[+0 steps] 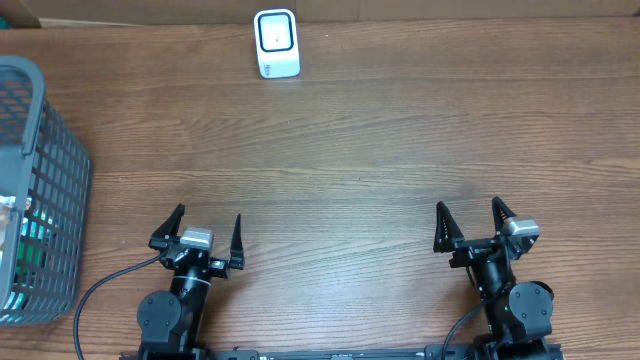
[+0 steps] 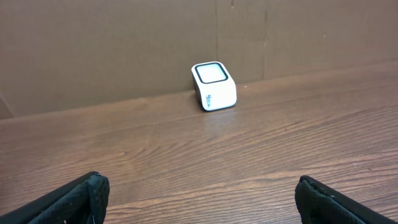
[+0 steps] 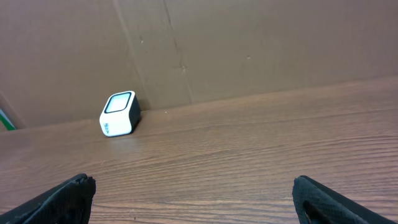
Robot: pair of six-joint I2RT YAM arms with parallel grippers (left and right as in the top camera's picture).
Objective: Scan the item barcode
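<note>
A: Where is the barcode scanner (image 1: 277,43)?

B: It stands upright at the far edge of the wooden table (image 1: 360,140), against the cardboard wall (image 2: 112,43). It is white, with a pale, dark-framed window on its face.

A: And the item?

B: Only the overhead view shows where it would be. A grey plastic basket (image 1: 52,170) sits well to the left of the scanner and nearer the arms. Something teal (image 1: 36,232) shows through the mesh. What it is, I cannot tell. No barcode is readable.

A: Do the wrist cameras see the basket?

B: No. Both show the scanner, bare wood in front of it, and the wall behind it. The left wrist view has the scanner just right of centre. The right wrist view has it far to the left, showing its black side.

A: The grippers?

B: The left gripper (image 1: 209,213) has its jaws spread wide, with nothing between them. The right gripper (image 1: 468,203) is the same. Both are well short of the scanner, at the near edge of the table.

A: What do their own cameras add?

B: Just the black fingertips (image 2: 81,199) in the bottom corners of each frame, far apart, with only tabletop between them.
</note>
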